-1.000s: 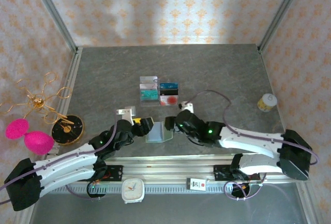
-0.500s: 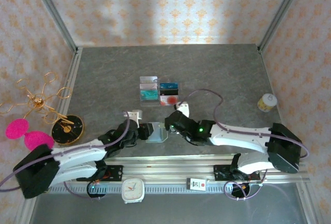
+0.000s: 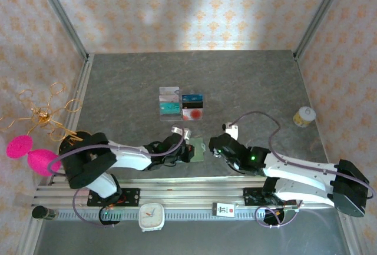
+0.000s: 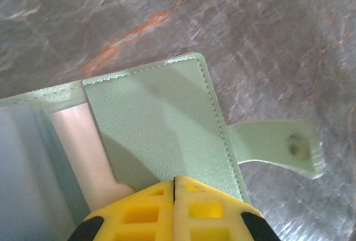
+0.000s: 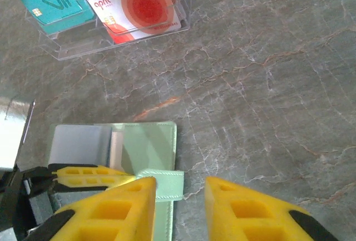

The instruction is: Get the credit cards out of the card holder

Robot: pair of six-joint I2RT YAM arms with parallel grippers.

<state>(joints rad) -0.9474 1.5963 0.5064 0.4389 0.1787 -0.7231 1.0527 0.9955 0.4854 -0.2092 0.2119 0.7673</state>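
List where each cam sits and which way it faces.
Top external: above and behind the robot, looking down at the table; left arm and right arm show.
Left wrist: looks down past the shut left end effector onto the card holder.
Right wrist: looks down past the open right end effector at the card holder and card tray.
Shared: card holder, all three.

table: grey stone | on it: card holder, card rack, jar

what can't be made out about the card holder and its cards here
- Left wrist: card holder cut off by the left edge; left gripper covers its near side.
- Right wrist: right gripper hides the holder's lower part.
- Credit cards: count unclear, tucked into pockets.
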